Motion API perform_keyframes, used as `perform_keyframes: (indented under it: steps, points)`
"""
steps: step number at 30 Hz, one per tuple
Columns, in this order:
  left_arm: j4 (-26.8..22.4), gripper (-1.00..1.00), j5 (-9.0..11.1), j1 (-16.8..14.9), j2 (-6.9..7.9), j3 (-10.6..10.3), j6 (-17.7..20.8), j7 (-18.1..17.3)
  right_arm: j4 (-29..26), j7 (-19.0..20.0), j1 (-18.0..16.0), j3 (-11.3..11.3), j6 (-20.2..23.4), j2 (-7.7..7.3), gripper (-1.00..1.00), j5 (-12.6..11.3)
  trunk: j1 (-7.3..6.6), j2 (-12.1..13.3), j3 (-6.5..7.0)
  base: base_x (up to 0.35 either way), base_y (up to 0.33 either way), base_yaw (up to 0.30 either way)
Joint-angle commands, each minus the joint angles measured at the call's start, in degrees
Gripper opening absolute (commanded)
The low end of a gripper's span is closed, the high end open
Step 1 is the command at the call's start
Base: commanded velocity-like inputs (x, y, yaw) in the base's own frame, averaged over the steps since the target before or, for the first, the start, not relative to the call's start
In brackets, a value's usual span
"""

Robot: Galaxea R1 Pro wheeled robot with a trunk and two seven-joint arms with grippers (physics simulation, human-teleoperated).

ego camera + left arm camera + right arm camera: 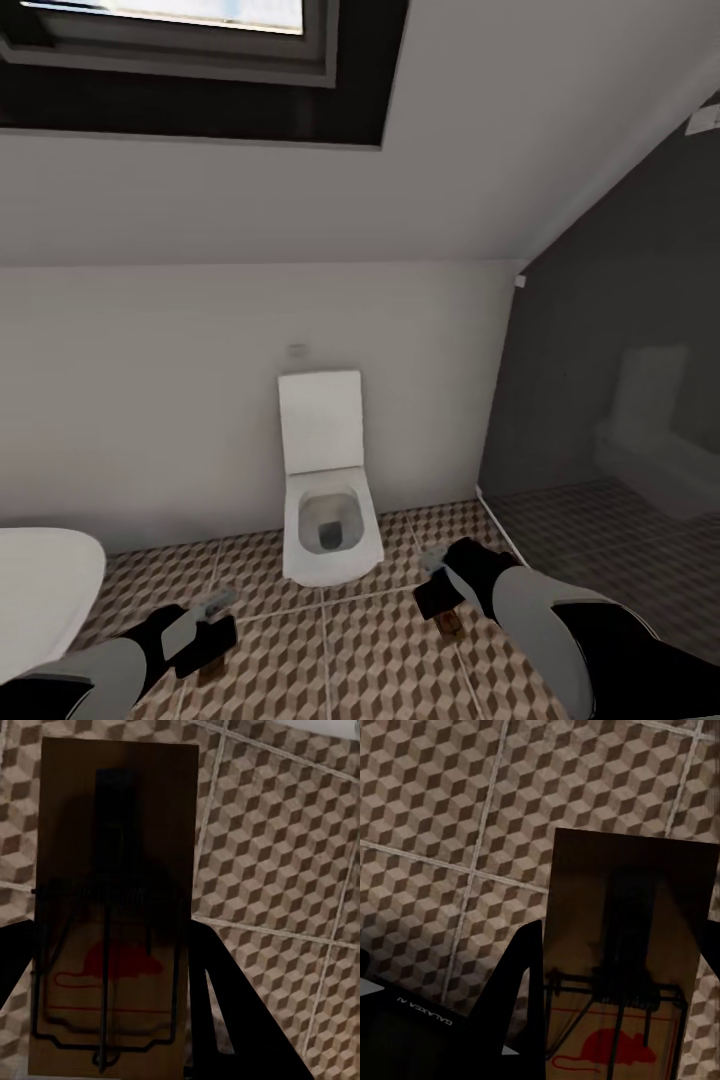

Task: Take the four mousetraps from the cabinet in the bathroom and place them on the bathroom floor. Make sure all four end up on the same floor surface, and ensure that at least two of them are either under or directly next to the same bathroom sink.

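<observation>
Both grippers carry a trap: the left gripper (112, 967), with black angular fingers (225, 1005) on either side, is closed onto a flat rectangular brown wooden mousetrap (116, 832) whose thin dark wire frame and red mouse-shaped mark show on its smooth board, while the right gripper (615, 1012) likewise clamps a second wooden mousetrap (630, 892) bearing the same wire spring and red mouse print. In the head view the left gripper (205, 635) and right gripper (445, 600) hang low over the bathroom floor (350, 650), large square tiles printed with a brown-and-beige cube pattern and pale grout lines; the second trap (452, 625) peeks out as a small brown edge below the right fingers. Between the arms and further back stands a white square toilet (328, 520) with its lid raised against a plain pale wall, its bowl grey inside. A rounded white sink sits at the left edge, and a dark grey glass panel (620, 400) lies to the right.
</observation>
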Motion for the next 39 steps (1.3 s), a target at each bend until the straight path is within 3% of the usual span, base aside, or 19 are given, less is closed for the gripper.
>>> perform_keyframes:
  steps: [1,9,17,22,25,28,31,35,39]
  points:
    - [0.0,-1.00,0.2,0.0,0.03,-0.5,0.2,-0.2,0.1,0.3,-0.1,0.0,0.1,0.00,-1.00,0.4,0.01,-0.1,-0.08,0.000,-0.267,0.000]
    - [-0.1,-1.00,0.2,0.3,0.02,-0.5,0.2,-0.2,0.1,0.3,-0.1,0.0,0.1,0.00,-1.00,0.4,0.01,-0.1,-0.08,0.000,-0.260,0.000]
    - [-0.1,-1.00,0.0,0.4,0.03,-0.5,0.3,-0.3,0.1,0.3,-0.1,0.0,0.1,0.00,-1.00,0.4,0.01,-0.1,-0.08,0.000,-0.056,0.000]
    - [-0.1,-1.00,-1.6,0.8,0.13,-0.6,-0.5,-0.3,0.1,0.2,0.0,0.0,-1.1,-0.09,-1.00,0.3,0.01,-0.1,-0.08,0.000,-0.005,0.000]
    - [-0.2,-1.00,-4.4,1.0,-0.27,-0.8,-3.5,-0.4,0.1,-0.2,1.7,0.0,-3.8,-0.06,-1.00,0.2,0.01,-0.1,-0.08,0.000,0.000,0.000]
    - [-0.1,-1.00,-11.8,1.1,-1.45,-1.3,-5.3,-0.5,0.1,-3.2,4.9,0.0,-6.8,0.25,-1.00,0.0,0.01,-0.1,-0.08,0.000,0.000,0.000]
    - [-0.1,-1.00,-16.8,1.2,-2.05,-1.4,-5.7,-0.5,0.1,-7.5,6.5,-0.1,-8.3,0.52,-1.00,-0.2,0.01,-0.1,-0.08,0.000,0.000,0.000]
    - [-0.1,-1.00,-18.8,1.6,-2.24,-1.4,-5.8,-0.5,0.1,-10.5,7.6,-0.4,-9.2,1.21,-1.00,-0.6,0.01,-0.1,-0.08,0.000,0.000,0.000]
    - [-0.1,-1.00,-19.4,3.0,-2.07,-1.4,-6.5,-0.5,0.1,-11.6,8.9,-0.8,-10.7,1.65,-1.00,-4.0,0.01,-0.1,-0.08,0.000,0.000,0.000]
